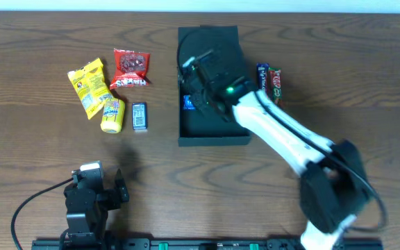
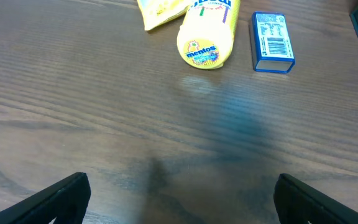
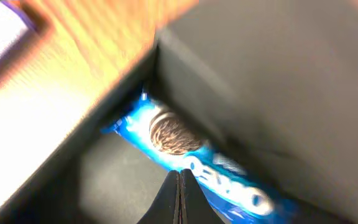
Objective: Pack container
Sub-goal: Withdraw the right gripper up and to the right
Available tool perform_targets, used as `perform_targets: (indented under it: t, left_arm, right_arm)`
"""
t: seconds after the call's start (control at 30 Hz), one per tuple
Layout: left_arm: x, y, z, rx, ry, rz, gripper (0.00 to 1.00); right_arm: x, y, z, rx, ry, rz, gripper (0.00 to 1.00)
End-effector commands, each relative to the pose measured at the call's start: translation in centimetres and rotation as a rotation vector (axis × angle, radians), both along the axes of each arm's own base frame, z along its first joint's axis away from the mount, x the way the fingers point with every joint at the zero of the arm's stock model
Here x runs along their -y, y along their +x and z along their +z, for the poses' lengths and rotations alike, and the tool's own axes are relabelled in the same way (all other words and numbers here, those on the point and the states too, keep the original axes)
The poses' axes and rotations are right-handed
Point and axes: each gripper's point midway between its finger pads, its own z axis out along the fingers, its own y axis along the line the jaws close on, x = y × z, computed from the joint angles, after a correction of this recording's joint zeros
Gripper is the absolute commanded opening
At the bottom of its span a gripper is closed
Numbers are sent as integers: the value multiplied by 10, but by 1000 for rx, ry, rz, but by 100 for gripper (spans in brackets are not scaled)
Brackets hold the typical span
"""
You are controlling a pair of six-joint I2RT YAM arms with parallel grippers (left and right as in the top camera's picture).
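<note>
The dark green container (image 1: 214, 133) stands open at mid-table. A blue Oreo packet (image 1: 188, 103) lies inside, against its left wall. My right arm reaches over the box. In the right wrist view my right gripper (image 3: 179, 177) hangs shut and empty just above the Oreo packet (image 3: 185, 146), between the dark walls (image 3: 260, 93). My left gripper (image 2: 179, 199) stands open near the table's front edge, above bare wood with nothing between its fingers (image 2: 61, 196).
Left of the box lie a yellow packet (image 1: 87, 87), a red packet (image 1: 130, 68), a yellow Mentos tube (image 1: 112, 114) and a small blue box (image 1: 139, 117). Two dark packets (image 1: 269, 82) lie by the box's right side.
</note>
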Motion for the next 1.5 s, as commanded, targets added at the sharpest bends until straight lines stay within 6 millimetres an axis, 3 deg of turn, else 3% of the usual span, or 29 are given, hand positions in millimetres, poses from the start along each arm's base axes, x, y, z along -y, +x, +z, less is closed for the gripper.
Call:
perform_targets:
  t: [0.0,0.13,0.2,0.23,0.3,0.33,0.4,0.43,0.73,1.07,1.17,1.27,1.47]
  left_arm:
    - [-2,-1,-6,-13,7,8,95]
    - [-2,-1,-5,-13,7,8,95]
    - [-2,-1,-5,-13,7,8,95]
    - [-2,-1,-5,-13,7,8,95]
    - [-2,-1,-5,-13,7,8,95]
    - [-2,-1,-5,-13,7,8,95]
    - [-2,-1,-5,-13,7,8,95]
    - [-2,-1,-5,-13,7,8,95]
    - [-2,-1,-6,-13,7,8,95]
    - [-1,1,-2,5,-3,7,95]
    - [30,10,9,65,-232,-55,95]
    - [69,5,18,30,-628,-66,95]
    - [71,15,36,90,-802,12,95]
  right_arm:
    - [11,0,68,114,97,-31,1]
    - [39,-8,130,217,161,-72,1]
    - [54,-16,150,242,176,-89,2]
    - [63,-22,159,247,179,-98,7]
    - [73,-36,170,250,179,-104,31]
    - [77,-42,174,249,179,-104,57]
    - [81,-53,179,241,177,-100,94]
    - [82,-59,179,230,177,-92,99]
    - [68,-104,153,16,201,29,99]
    - [82,-126,131,-101,130,15,99]
    - [86,-125,130,-95,113,1,99]
    - [86,-124,131,-89,111,-3,99]
    - [92,-114,134,-90,159,-88,99]
